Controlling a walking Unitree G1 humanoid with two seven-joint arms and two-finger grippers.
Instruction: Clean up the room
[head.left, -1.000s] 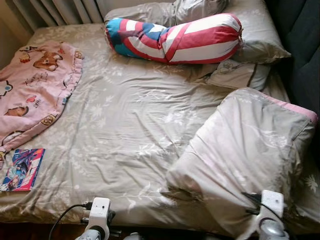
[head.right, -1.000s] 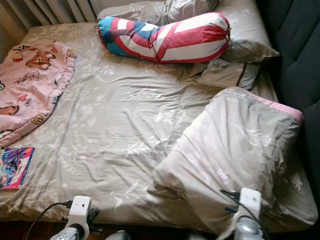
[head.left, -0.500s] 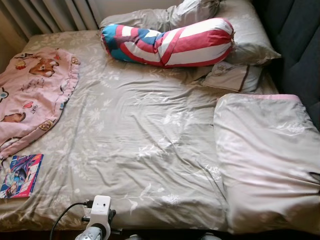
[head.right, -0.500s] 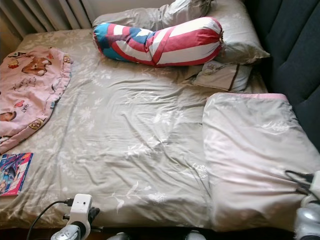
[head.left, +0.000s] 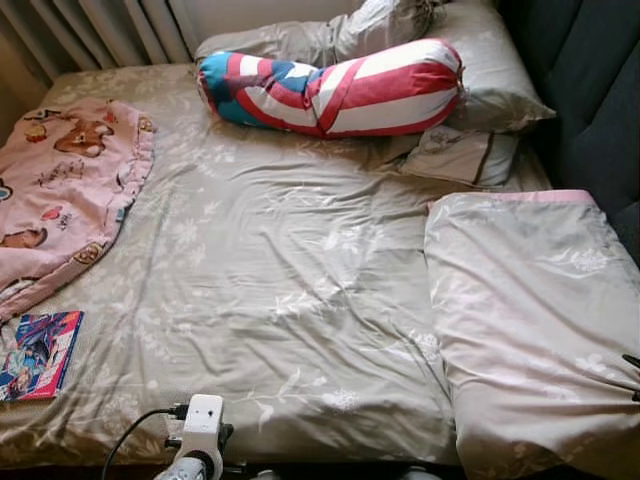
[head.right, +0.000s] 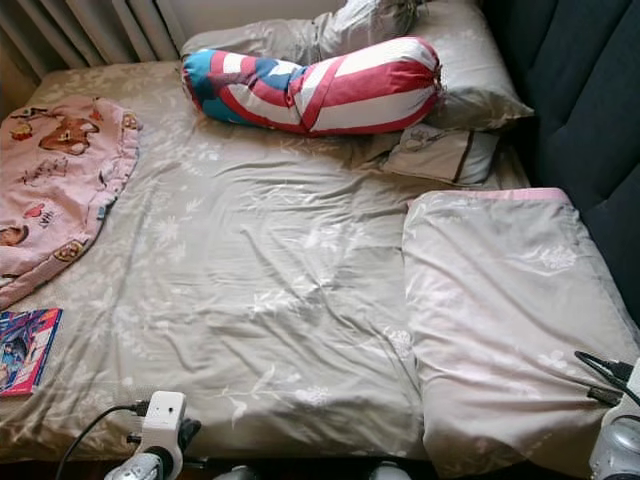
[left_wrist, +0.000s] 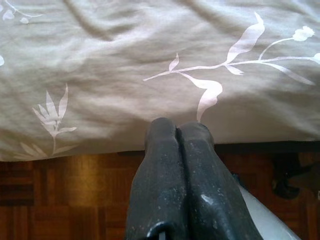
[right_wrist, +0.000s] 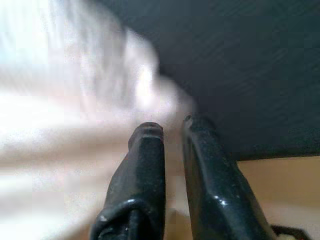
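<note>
Two grippers observed. Left gripper: jaws pressed together, holding nothing, at the bed's near edge above wooden floor. Right gripper: jaws slightly parted, holding nothing, beside the folded duvet on the bed's right side. Striped bolster lies by the pillows; pink blanket and magazine lie left.

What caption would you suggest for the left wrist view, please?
Left gripper, fingers shut, at the edge of the leaf-print bedsheet above the parquet floor.
</note>
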